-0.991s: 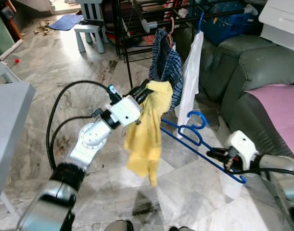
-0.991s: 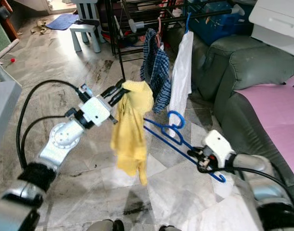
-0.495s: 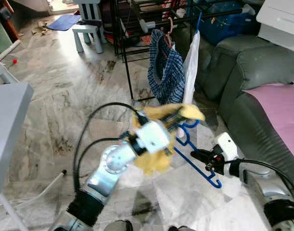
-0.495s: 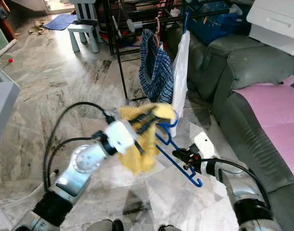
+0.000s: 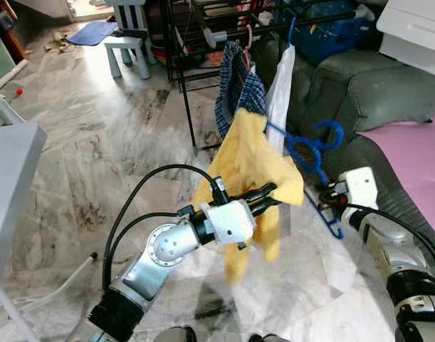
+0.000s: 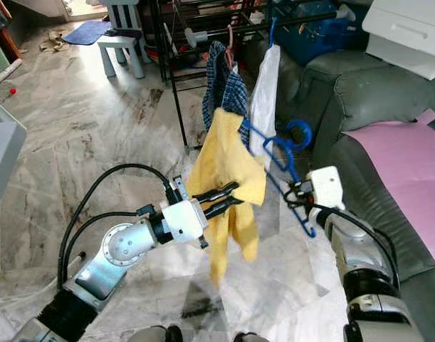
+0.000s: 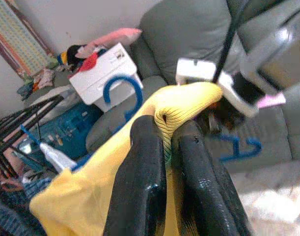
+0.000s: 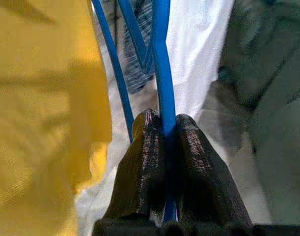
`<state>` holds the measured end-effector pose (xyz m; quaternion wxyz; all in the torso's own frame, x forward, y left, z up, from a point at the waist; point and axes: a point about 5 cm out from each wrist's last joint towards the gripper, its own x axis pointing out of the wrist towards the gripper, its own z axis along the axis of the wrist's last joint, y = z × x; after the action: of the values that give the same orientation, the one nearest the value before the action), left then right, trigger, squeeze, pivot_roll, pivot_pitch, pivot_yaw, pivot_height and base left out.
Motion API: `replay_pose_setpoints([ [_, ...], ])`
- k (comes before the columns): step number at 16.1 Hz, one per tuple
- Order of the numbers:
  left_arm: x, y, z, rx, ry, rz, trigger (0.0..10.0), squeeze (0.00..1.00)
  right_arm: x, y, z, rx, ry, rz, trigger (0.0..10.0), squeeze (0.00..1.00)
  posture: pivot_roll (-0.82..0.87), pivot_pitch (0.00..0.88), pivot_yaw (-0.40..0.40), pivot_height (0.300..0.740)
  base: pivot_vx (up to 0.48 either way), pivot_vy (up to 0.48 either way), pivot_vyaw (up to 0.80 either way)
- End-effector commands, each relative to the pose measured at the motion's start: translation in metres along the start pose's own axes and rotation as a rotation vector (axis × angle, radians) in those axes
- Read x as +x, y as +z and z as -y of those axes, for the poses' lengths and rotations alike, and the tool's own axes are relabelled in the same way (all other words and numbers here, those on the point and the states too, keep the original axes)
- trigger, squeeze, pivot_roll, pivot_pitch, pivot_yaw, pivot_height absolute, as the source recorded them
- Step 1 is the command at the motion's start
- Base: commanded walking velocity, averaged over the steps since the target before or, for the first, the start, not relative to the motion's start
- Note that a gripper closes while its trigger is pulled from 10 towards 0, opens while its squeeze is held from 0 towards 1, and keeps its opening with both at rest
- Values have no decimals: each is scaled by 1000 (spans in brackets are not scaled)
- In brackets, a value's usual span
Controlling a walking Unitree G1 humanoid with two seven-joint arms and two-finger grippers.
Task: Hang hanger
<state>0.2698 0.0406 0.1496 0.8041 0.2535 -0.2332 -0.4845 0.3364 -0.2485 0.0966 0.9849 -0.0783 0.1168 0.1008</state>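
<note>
L end effector (image 5: 268,196) clamps yellow cloth (image 5: 249,153) | R end effector (image 5: 329,192) pinches blue hanger (image 5: 310,153) near rack (image 5: 203,43); risk: cloth slips off hanger if L pulls

Left hand (image 5: 268,197) grips yellow cloth (image 5: 251,165); right hand (image 5: 329,194) holds blue hanger (image 5: 311,153)
</note>
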Motion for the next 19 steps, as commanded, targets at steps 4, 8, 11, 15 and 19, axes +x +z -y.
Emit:
replay_pose_setpoints([
  [4, -18, -48, 0, 176, 73, -287, 10000, 0, 4, 49, 16, 36, -136, 218, 10000, 0, -27, 127, 19, 740, 0, 0, 0],
  [8, -40, -83, -21, 273, 266, -533, 10000, 0, 6, 83, 11, 126, -152, 372, 10000, 0, -44, 121, 10, 740, 0, 0, 0],
  [11, -41, -89, -31, 383, 341, -569, 10000, 0, 9, 105, -13, 369, -41, 460, 10000, 0, -53, 114, 6, 740, 0, 0, 0],
  [15, -34, -82, -46, 443, 478, -535, 10000, 0, 8, 99, -47, 343, 139, 424, 10000, 0, -55, 108, -1, 740, 0, 0, 0],
  [19, -44, -82, -69, 506, 616, -547, 10000, 0, 0, 77, -63, 356, 269, 294, 10000, 0, -57, 108, -3, 740, 0, 0, 0],
])
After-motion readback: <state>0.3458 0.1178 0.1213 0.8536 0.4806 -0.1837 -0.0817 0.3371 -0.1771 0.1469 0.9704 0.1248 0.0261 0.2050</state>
